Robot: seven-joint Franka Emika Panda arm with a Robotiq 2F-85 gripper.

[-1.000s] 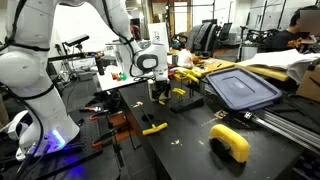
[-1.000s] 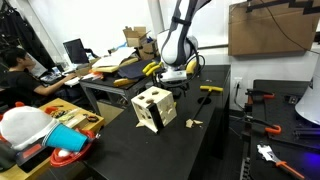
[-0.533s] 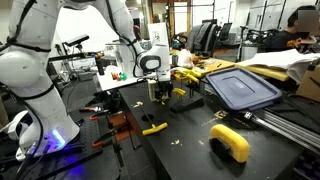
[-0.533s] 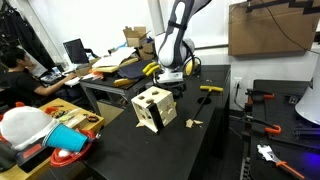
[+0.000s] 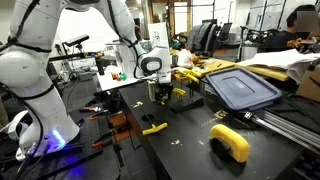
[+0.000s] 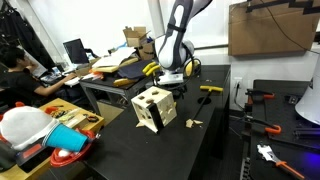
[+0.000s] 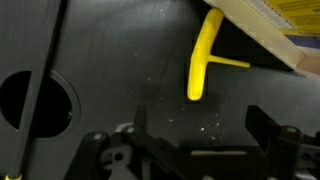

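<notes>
My gripper (image 7: 200, 130) is open and empty, hanging low over the black table. It also shows in both exterior views (image 5: 160, 93) (image 6: 171, 84). A yellow T-shaped piece (image 7: 205, 62) lies flat on the table just ahead of the fingers, apart from them. It also shows in both exterior views (image 5: 153, 127) (image 6: 210, 88). A wooden box with holes (image 6: 153, 108) stands on the table beside the gripper. Its pale edge fills the top right corner of the wrist view (image 7: 262, 32).
A yellow arch block (image 5: 231, 142) lies near the table's front. A dark blue bin lid (image 5: 240, 88) rests to one side. A small wooden piece (image 6: 195, 124) lies by the box. Red-handled tools (image 6: 262, 97), a blue cup (image 6: 68, 158) and a person (image 6: 15, 75) surround the table.
The gripper has shifted slightly sideways near the wooden box. It stays open. Nothing on the table has moved.
</notes>
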